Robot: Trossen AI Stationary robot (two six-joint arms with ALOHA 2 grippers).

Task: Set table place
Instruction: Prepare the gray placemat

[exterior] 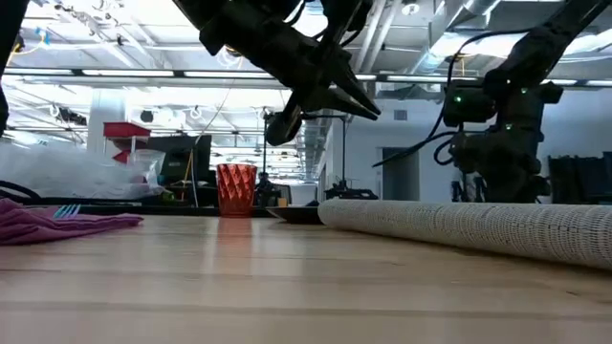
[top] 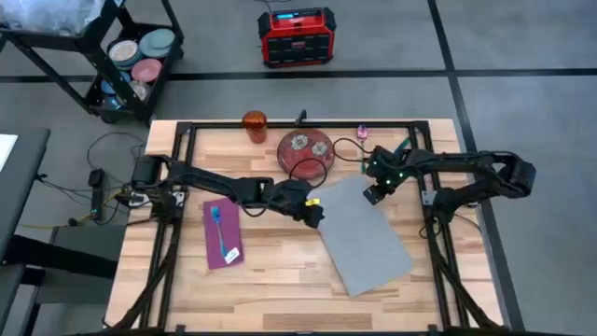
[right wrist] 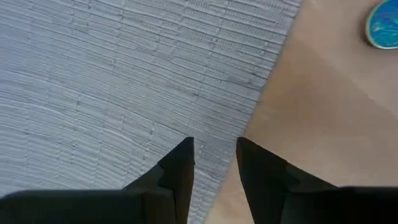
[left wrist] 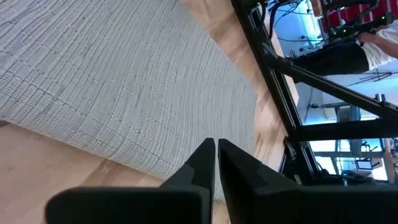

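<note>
The grey mat [top: 366, 235] lies skewed on the table [top: 280, 271], between the two grippers, its long side running from near the plate [top: 305, 154] toward the front right. In the low view its near edge [exterior: 478, 227] curls up off the wood.

The left gripper [top: 315, 213] hangs just over the mat's left edge. In its wrist view the fingers [left wrist: 202, 163] are pressed nearly together with only a thin slit between them, holding nothing, and the mat's weave [left wrist: 118, 87] fills the space ahead of them. In the low view this gripper [exterior: 368, 107] sits clear above the tabletop.

The right gripper [top: 373, 194] is over the mat's far right corner. Its wrist view shows the fingers [right wrist: 177, 168] parted by a narrow gap, nothing between them, with the mat's edge [right wrist: 261, 106] running right under the gap and bare wood beside it. A small blue round thing [right wrist: 382, 25] shows at that picture's corner; I cannot tell what it is.

Left of the left gripper, the purple napkin [top: 223, 233] lies flat with a blue utensil [top: 220, 231] on it. Beyond both grippers, the red plate sits at the table's far edge, the orange cup [top: 254, 124] left of it, and a small pink item [top: 362, 132] right of it.

Off the table, a red case [top: 297, 35] stands on the floor and a black cart [top: 121, 56] holds stacked dishes.
</note>
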